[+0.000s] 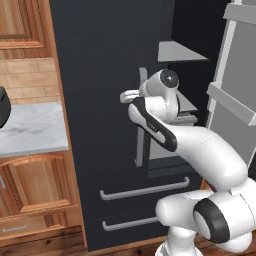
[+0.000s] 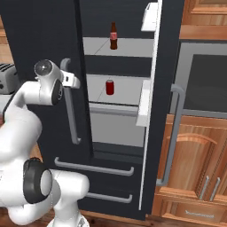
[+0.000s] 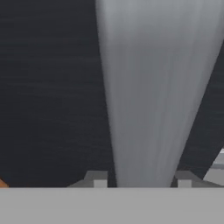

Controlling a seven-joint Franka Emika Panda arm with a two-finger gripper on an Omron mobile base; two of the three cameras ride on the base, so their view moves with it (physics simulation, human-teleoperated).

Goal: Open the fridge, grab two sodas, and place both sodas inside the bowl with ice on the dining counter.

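Observation:
The fridge (image 1: 100,75) (image 2: 40,35) is tall and navy-black. Its left door is closed and its right door (image 2: 159,111) stands swung open. Inside, a slim brown soda bottle (image 2: 113,36) stands on an upper shelf, and a red soda can (image 2: 110,87) stands on the shelf below. My gripper (image 2: 71,80) (image 1: 131,95) (image 3: 142,180) is open around the grey bar handle (image 3: 144,96) (image 2: 73,119) (image 1: 139,145) of the closed left door, with a fingertip on each side of the bar. The bowl, the ice and the dining counter are out of view.
A marble wall counter (image 1: 35,130) over wooden cabinets (image 1: 35,190) lies left of the fridge, with a toaster (image 2: 6,77) on it. Two fridge drawers with bar handles (image 1: 145,189) sit below. A dark panel (image 2: 204,80) set in wooden cabinetry stands to the right.

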